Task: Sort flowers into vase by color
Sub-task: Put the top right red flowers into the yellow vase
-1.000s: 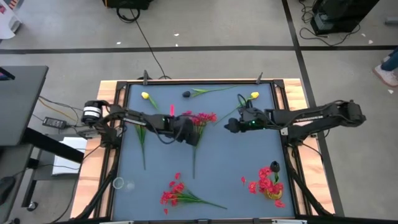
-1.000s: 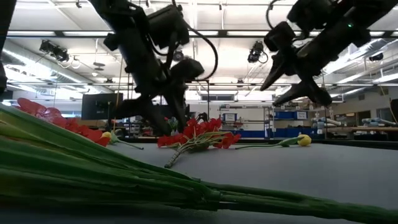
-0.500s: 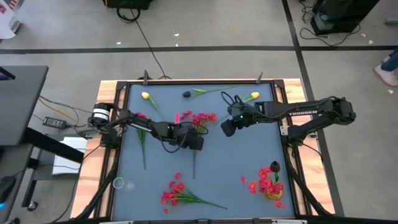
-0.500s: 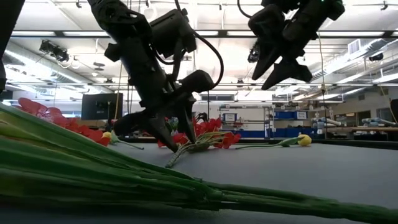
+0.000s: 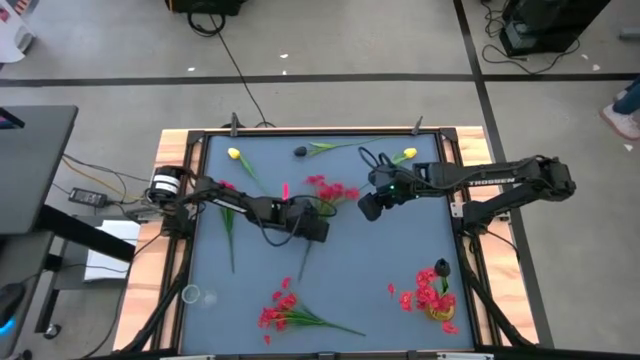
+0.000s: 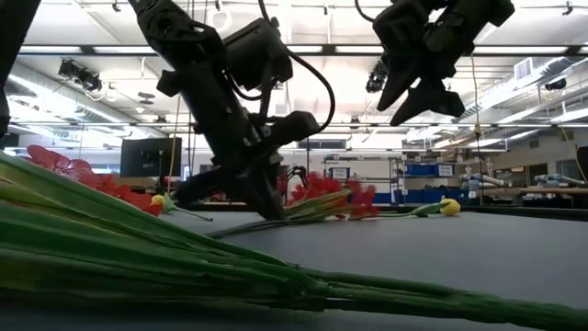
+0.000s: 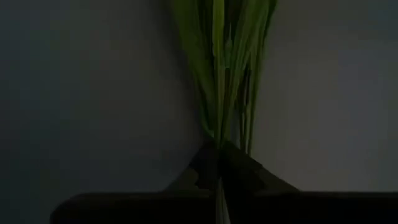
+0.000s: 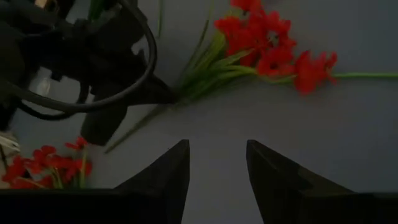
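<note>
Apparently left gripper (image 5: 312,229) clamps the red-blossom artificial bunch's green stalks (image 7: 219,81) low for lifting, while right gripper (image 8: 217,163), fingers apart, hovers at its 2 o'clock.

A lab or workshop hall: bare concrete floor (image 5: 330,40) with taped lines, ceiling strip lights (image 6: 514,48), monitors behind.

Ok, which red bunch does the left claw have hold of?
The mid-table red bunch: the left claw is shut on its stalks. The front-edge bunch lies untouched.
</note>
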Available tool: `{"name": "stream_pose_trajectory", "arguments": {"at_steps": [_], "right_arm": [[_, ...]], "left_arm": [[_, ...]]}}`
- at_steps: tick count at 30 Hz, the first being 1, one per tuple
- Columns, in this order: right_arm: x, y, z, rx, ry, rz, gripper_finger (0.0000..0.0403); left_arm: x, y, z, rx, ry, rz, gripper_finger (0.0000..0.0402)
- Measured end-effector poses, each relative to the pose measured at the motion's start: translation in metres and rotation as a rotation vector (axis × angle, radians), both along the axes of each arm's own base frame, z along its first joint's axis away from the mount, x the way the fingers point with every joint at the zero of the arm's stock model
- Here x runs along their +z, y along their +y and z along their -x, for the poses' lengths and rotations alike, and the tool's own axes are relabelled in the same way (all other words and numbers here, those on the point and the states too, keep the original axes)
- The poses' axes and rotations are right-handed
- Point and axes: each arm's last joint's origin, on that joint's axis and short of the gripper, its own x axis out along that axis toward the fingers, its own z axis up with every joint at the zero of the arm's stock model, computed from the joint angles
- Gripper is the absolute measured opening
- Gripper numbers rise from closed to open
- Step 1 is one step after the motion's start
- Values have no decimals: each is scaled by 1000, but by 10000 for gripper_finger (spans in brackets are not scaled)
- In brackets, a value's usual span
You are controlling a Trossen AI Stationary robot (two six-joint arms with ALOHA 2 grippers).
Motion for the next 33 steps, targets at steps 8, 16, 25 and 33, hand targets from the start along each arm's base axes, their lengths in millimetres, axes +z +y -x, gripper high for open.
{"name": "stream_pose_trajectory", "arguments": {"at_steps": [8,16,25,33], "right_arm": [[21,2,-4,12,-206,-56,170],[60,0,9,-61,-469,101,175],[76,-2,-18,13,-709,405,183],[76,-6,-27,-3,-765,465,170]], "left_arm": [[59,14,0,-127,-238,-176,4],[140,73,31,-132,-476,-409,2],[179,87,36,-536,-848,-581,5],[179,84,36,-665,-881,-598,7]]}}
